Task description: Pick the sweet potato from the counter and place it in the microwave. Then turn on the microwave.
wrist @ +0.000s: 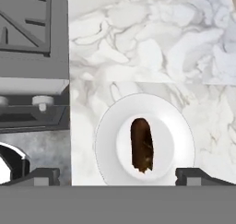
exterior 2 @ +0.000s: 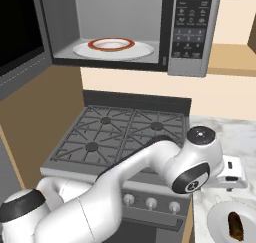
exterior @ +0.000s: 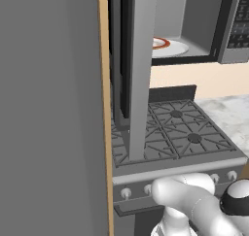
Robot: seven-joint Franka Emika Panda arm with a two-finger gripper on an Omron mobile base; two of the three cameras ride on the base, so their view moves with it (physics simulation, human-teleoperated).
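The sweet potato (wrist: 141, 144), a dark brownish-orange lump, lies on a small white plate (wrist: 107, 140) near the front edge of the marbled counter (wrist: 138, 43). My gripper (wrist: 120, 176) hovers above it, open, its two fingertips wide apart on either side of the plate. From the right base view the sweet potato (exterior 2: 236, 226) sits at the bottom right, just below my hand. Above the stove, the microwave (exterior 2: 192, 27) hangs with its door (exterior 2: 20, 32) swung open to the left. A white round plate (exterior 2: 142, 51) with an orange-red ring rests inside.
The gas stove (exterior 2: 120, 132) with dark grates and front knobs borders the counter on the left. In the left base view the open microwave door (exterior: 141, 70) hangs edge-on over the stove (exterior: 180, 128). A tall grey panel (exterior: 48, 109) stands at far left.
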